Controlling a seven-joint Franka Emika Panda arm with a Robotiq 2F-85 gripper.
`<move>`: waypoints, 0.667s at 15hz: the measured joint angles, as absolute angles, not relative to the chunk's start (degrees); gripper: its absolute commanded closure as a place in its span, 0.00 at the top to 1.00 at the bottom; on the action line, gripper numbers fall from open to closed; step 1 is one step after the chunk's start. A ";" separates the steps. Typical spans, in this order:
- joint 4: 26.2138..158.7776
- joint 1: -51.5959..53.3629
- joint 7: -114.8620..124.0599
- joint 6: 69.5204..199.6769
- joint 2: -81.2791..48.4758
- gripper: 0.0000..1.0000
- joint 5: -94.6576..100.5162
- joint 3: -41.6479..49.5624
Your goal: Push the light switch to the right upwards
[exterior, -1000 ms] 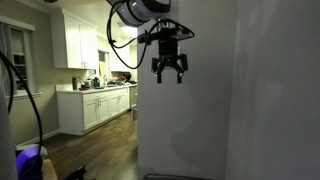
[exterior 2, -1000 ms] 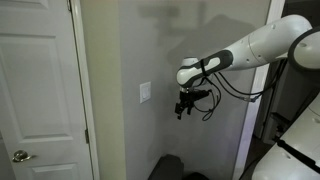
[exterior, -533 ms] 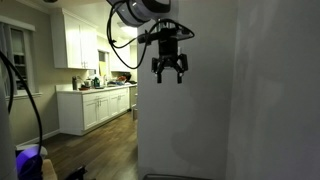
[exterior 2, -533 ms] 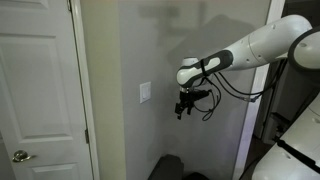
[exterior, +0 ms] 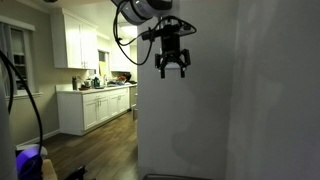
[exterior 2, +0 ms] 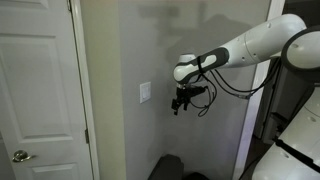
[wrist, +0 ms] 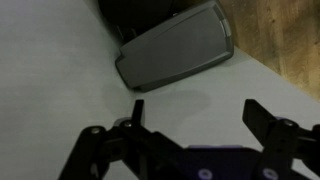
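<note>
Light switch [exterior 2: 146,92] sits on grey wall [exterior 2: 120,50] beside white door [exterior 2: 40,90], untouched; gripper [exterior 2: 178,108], fingers spread and empty, has edged up and nearer, still apart, so approach continues, push not begun.

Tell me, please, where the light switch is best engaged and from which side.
The light switch is a flat plate flush on the grey wall, so there is nothing to clamp. It is probably best to bring one fingertip of the open gripper under its right-hand toggle and push up. The toggles are too small to see.
</note>
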State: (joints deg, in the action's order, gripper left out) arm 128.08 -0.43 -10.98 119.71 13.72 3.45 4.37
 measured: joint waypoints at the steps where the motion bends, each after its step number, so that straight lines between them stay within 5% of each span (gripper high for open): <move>1: 126.49 -0.39 -11.02 119.89 12.87 0.67 3.45 4.03; 10: 118.33 0.07 -14.15 122.38 7.11 0.08 3.43 3.24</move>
State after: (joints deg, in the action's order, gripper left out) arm 118.33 0.07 -14.15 122.38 7.11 3.43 3.24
